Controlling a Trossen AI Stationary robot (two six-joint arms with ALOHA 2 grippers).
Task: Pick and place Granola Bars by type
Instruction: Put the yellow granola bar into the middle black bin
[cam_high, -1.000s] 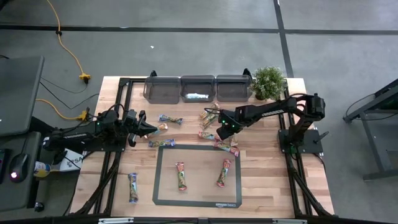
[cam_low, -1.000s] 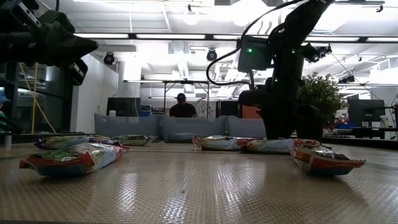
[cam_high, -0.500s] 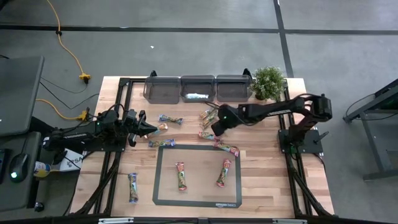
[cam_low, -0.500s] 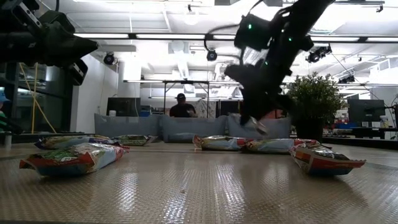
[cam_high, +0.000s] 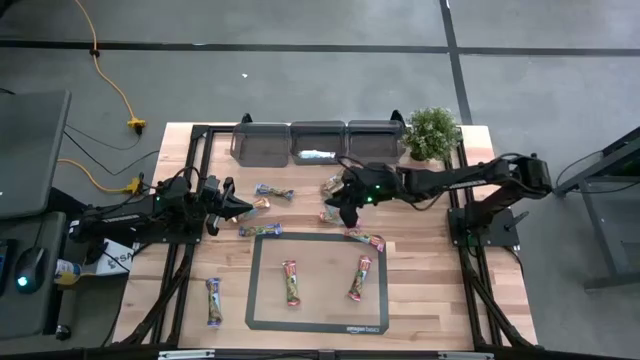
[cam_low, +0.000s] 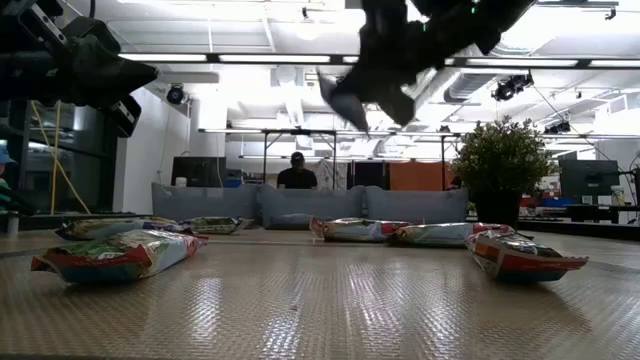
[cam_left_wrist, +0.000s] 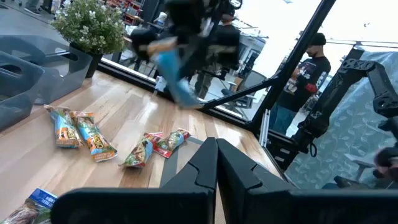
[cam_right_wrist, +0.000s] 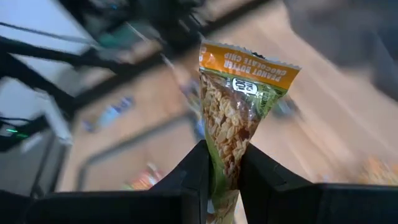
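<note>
Sorting has barely begun: the right gripper holds one bar clamped above the desk, one bar lies in the middle bin, the rest remain scattered, and the left gripper waits closed at left.

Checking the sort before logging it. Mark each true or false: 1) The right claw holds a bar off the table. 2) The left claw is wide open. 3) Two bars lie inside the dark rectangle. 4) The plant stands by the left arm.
1) True: the right claw grips a granola bar in the air.
2) False: the left claw is shut, holding nothing.
3) True: two bars lie inside the dark rectangle.
4) False: the plant stands at the right arm's far corner.
</note>
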